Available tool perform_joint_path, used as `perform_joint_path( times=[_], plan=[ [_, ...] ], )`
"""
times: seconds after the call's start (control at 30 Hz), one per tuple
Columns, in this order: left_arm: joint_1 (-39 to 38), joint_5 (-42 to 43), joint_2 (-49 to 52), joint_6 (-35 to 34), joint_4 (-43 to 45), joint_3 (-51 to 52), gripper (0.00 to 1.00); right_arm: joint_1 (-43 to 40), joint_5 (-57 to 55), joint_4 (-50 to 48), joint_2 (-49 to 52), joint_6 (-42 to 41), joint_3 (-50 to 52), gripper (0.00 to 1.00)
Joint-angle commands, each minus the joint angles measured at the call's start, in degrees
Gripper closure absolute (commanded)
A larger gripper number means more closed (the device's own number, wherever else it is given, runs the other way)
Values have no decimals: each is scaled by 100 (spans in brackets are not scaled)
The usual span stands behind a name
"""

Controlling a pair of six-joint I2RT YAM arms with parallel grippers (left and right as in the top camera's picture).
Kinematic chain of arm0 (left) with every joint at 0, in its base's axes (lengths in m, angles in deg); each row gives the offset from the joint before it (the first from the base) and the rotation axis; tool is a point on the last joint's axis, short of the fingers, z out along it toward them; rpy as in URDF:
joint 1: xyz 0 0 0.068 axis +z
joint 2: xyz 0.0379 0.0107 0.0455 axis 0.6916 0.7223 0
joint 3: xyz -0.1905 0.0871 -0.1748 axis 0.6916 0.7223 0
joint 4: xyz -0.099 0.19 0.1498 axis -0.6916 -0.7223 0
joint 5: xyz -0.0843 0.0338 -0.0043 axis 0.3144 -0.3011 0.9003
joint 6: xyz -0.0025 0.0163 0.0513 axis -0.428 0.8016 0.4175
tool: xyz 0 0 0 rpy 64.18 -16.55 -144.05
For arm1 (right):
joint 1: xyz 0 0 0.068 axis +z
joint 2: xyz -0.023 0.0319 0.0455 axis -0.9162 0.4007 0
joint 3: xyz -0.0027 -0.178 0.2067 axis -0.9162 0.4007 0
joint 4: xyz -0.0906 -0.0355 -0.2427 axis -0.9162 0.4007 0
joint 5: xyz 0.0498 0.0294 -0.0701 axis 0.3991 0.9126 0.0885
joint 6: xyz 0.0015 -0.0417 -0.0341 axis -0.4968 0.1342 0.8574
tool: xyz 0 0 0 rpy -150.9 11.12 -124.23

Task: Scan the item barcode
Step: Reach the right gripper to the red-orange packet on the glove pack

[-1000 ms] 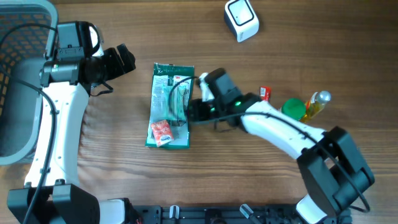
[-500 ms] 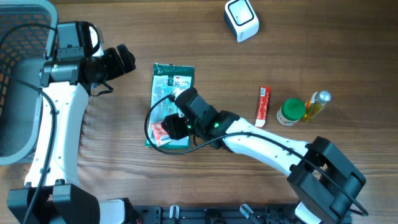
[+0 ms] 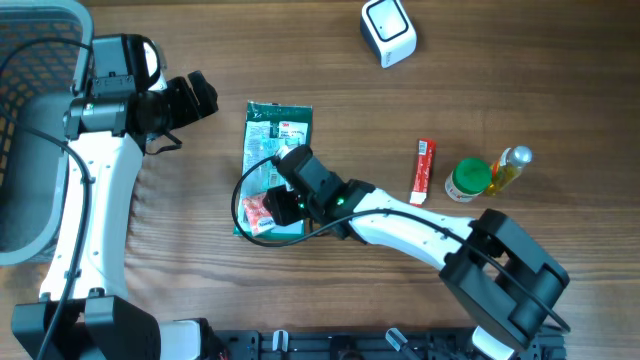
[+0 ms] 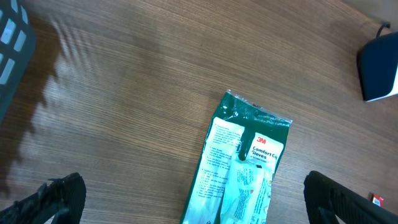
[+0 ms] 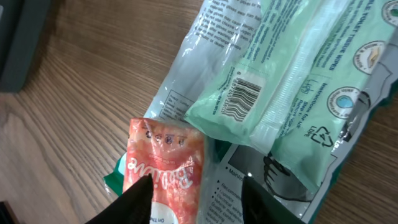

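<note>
A green 3M glove package point(image 3: 277, 130) lies flat on the wooden table, also in the left wrist view point(image 4: 231, 146). On it rest a pale green wipes pack point(image 5: 292, 81), whose barcode point(image 5: 239, 99) faces up, and a small pink packet point(image 3: 259, 212) point(image 5: 163, 168). My right gripper point(image 3: 277, 206) point(image 5: 198, 202) hovers low over the package's lower end. It is open, one fingertip point(image 5: 134, 202) over the pink packet and the other over the green package. My left gripper point(image 3: 195, 98) point(image 4: 202, 205) stands wide open, left of the package and holding nothing. The white scanner point(image 3: 388, 32) sits far back.
A grey basket point(image 3: 25, 130) fills the left edge. Just behind the right forearm lie a red tube point(image 3: 425, 170), a green-capped jar point(image 3: 467, 180) and a yellow bottle point(image 3: 508, 168). The scanner's dark side point(image 4: 379, 68) shows at the left wrist view's right edge.
My right gripper swung from the package's right edge leftward and down over the pink packet, then settled there. The left arm has not moved.
</note>
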Motion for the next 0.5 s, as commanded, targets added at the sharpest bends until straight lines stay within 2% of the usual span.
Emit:
perform_joint_path(
  times=[0.0,0.37,0.47],
  plan=[
    [22,66,-17,118,11,-70,0,20,278,-59,166,-20,-2,55],
    [22,66,-17,118,11,-68,0,20,293,-46,328,-63,-2,56],
    [22,66,-17,118,11,-70,0,22,490,-127,483,-170,-2,60]
  ],
)
